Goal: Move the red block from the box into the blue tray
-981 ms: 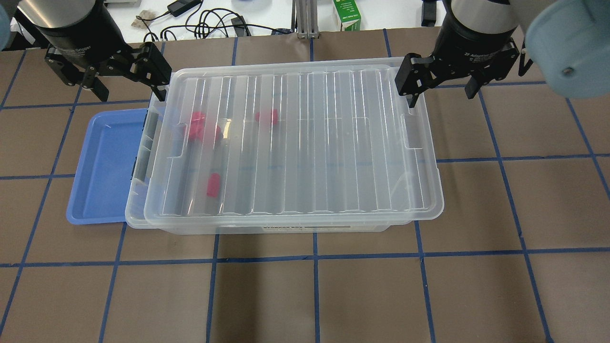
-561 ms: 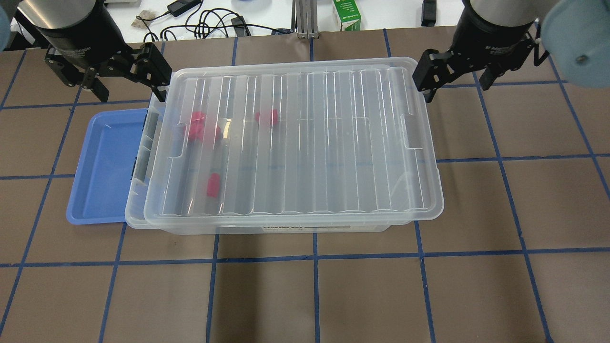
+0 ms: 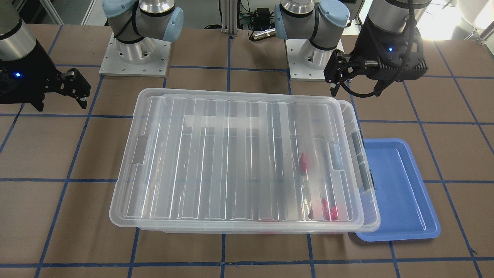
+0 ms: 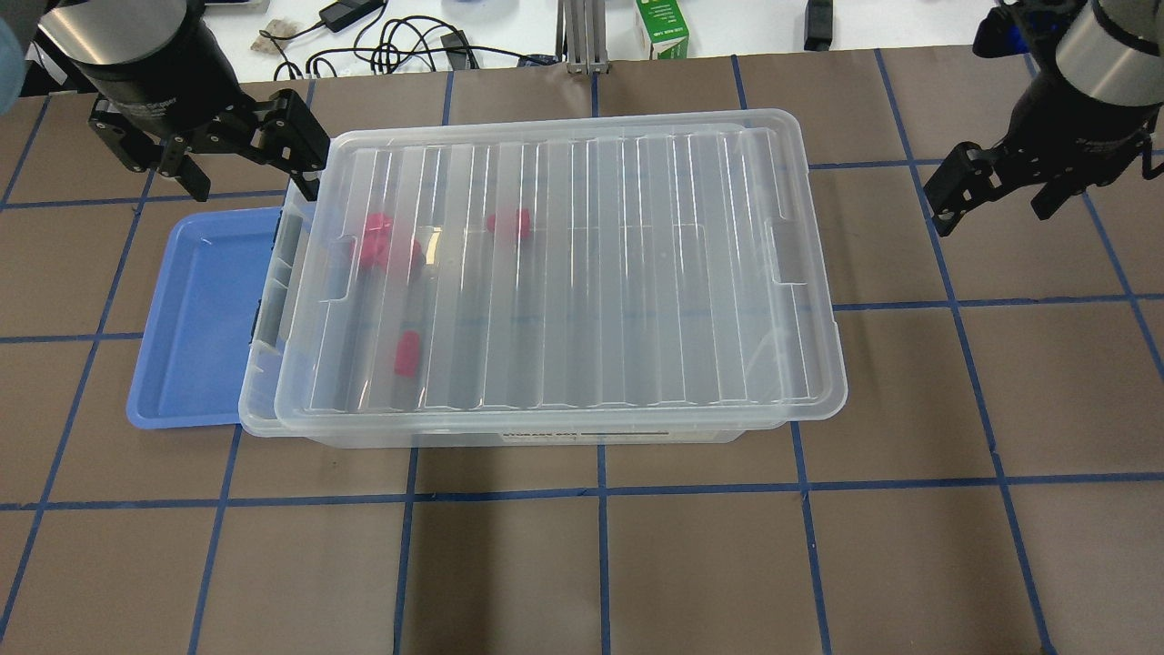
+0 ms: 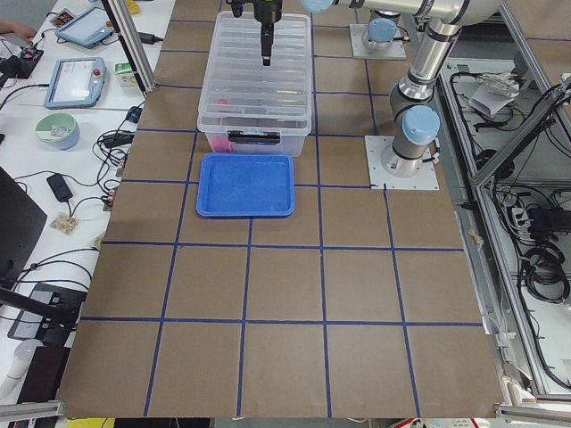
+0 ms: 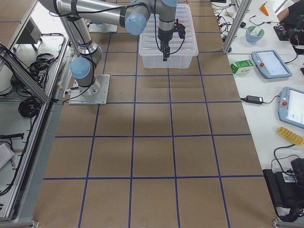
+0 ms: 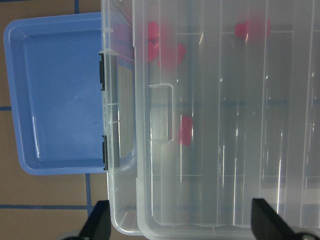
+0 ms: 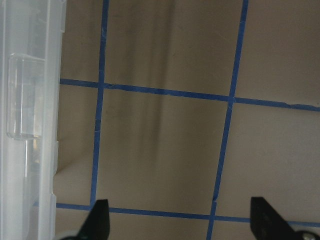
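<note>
The box [image 4: 260,387] is a clear bin at mid-table. Its ribbed lid [image 4: 591,273] lies on it, shifted to the right, so a strip shows at the left end. About four red blocks [image 4: 407,353] [image 4: 377,244] [image 4: 509,223] show through the lid near the left end, and also in the left wrist view [image 7: 185,131]. The blue tray [image 4: 195,309] lies empty against the box's left end. My left gripper [image 4: 247,173] is open above the box's far left corner. My right gripper [image 4: 996,202] is open over bare table, right of the box.
A green carton [image 4: 661,27] and cables [image 4: 400,41] lie beyond the table's far edge. The two arm bases [image 3: 135,50] [image 3: 308,54] stand on the box's near side. Blue tape lines grid the brown table [image 4: 637,564].
My right gripper has moved right and slightly nearer, away from the box's far right corner. The left gripper, box, lid and blocks have stayed put.
</note>
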{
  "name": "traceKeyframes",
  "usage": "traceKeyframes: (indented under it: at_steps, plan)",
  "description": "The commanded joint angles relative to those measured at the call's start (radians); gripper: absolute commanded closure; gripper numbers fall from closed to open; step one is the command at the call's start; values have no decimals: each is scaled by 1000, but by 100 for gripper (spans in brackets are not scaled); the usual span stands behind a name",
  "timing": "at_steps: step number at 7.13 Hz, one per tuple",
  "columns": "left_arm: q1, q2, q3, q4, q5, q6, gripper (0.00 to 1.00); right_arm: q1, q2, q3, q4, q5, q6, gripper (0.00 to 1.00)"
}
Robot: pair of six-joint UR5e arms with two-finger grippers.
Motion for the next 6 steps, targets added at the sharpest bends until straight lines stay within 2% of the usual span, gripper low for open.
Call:
traceKeyframes:
  at_steps: [1, 2, 3, 5, 6]
  plan:
    - [1, -2, 2, 2, 0, 0, 0, 76, 31, 39, -33, 15, 142, 2]
    - [-1, 1, 2, 3, 1, -2, 0, 154, 48, 39, -56, 15, 189, 2]
    - [1, 10, -1, 3, 3, 2, 0, 185, 79, 49, -98, 15, 205, 4]
    - [-1, -8, 2, 3, 3, 0, 0, 184, 125, 132, -283, 2, 194, 3]
    - [-1, -10, 2, 3, 3, 0, 0, 184, 128, 140, -301, 11, 193, 3]
